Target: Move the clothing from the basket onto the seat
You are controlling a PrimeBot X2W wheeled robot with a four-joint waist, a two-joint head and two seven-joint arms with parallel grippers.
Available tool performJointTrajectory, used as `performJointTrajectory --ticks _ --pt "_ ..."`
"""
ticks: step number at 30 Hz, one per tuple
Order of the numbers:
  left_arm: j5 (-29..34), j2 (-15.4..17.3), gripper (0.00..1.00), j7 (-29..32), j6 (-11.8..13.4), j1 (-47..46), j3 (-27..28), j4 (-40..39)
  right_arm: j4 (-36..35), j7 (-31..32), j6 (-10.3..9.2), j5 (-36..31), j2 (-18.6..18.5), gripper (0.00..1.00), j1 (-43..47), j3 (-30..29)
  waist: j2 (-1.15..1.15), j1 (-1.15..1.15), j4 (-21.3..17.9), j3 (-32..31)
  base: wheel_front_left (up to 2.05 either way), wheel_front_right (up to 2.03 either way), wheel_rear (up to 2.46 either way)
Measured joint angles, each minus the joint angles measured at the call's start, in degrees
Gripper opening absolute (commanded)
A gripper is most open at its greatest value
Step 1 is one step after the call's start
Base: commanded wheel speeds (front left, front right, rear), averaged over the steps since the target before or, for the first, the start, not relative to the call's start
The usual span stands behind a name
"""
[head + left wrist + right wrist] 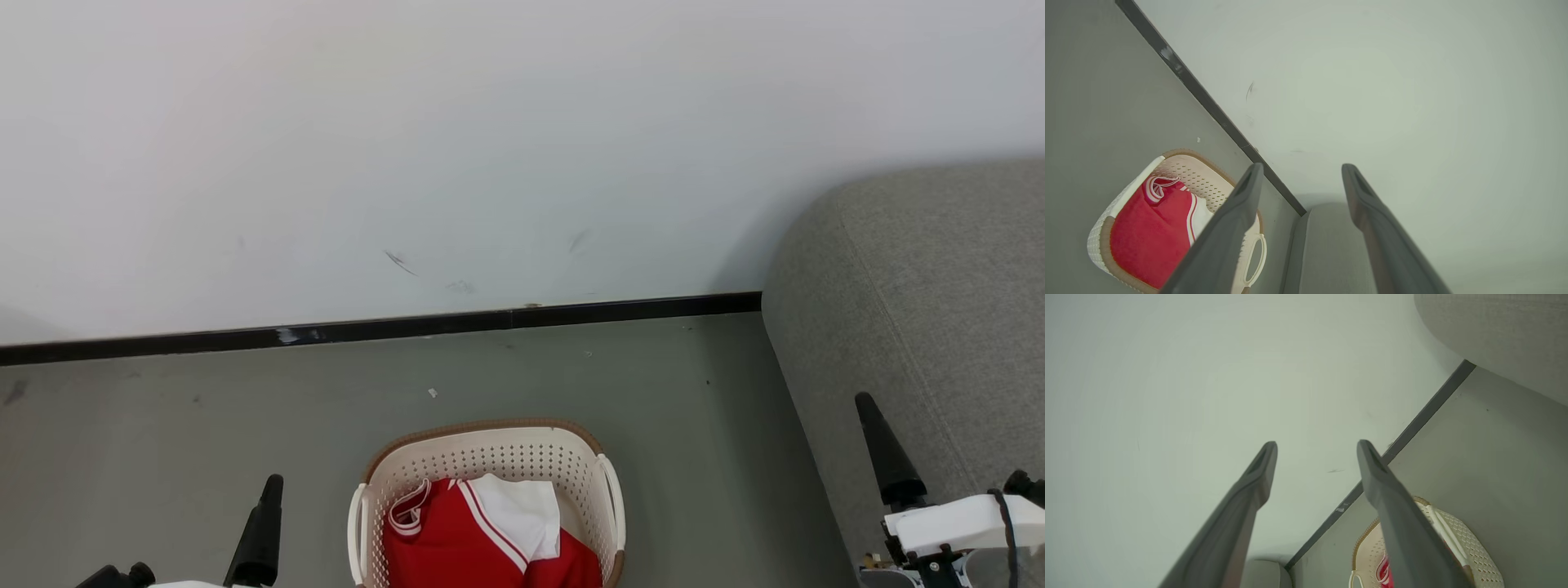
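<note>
Since the clothing (445, 543) is the whole point, I'll start there: it's a bright red garment with a white panel (522, 510) and white stripe trim, lying crumpled inside the laundry basket (490, 457) at 6 o'clock in the head view. None of it is on the sofa (939, 286). The basket is cream plastic with perforated walls and a brown woven-look rim, and it sits on the grey floor (204, 425). Out at 3 o'clock from the basket is the grey fabric sofa with its rounded corner, well apart from it with bare floor between them. At 12 o'clock from the basket a black baseboard (408, 325) runs along the foot of a plain white wall (408, 122), which has a few scuff marks. The left gripper (1302, 168) has its two dark fingers spread wide with nothing between them; in the head view one of its fingers (261, 531) pokes up at about 9 o'clock from the basket, not touching it. Same deal with the right gripper (1316, 444): fingers wide apart and empty, with one finger (886, 457) showing at about 3 o'clock from the basket, in front of the sofa's edge. Can't tell if it touches the fabric.
</note>
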Motion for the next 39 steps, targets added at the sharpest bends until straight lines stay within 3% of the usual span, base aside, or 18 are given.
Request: performJointTrajectory --ticks 5,17,23,39 --pt "3.60 0.24 1.00 -1.20 0.00 -0.01 -0.40 -0.11 -1.21 -1.05 0.00 -5.35 -0.23 1.00 0.68 0.56 0.00 -0.12 0.20 -0.23 0.00 0.00 0.00" --pt "12.24 0.29 1.00 -3.47 -0.08 0.00 -0.71 -0.88 -3.25 -3.56 -0.01 -19.56 -0.93 1.00 2.16 2.20 0.00 -0.71 0.61 -0.44 0.00 0.00 0.00" --pt "18.38 0.58 1.00 -4.94 -0.09 0.00 -1.26 -1.63 -3.94 -4.91 0.00 -28.52 -1.46 1.00 2.31 2.83 0.00 -0.89 0.71 -0.31 0.00 0.00 0.00" --pt "34.42 2.01 1.00 -8.21 -0.25 0.02 -2.91 -2.68 -5.24 -8.14 0.00 -44.44 -1.42 1.00 3.40 3.12 0.00 -0.95 0.78 -0.14 0.00 0.00 0.00"
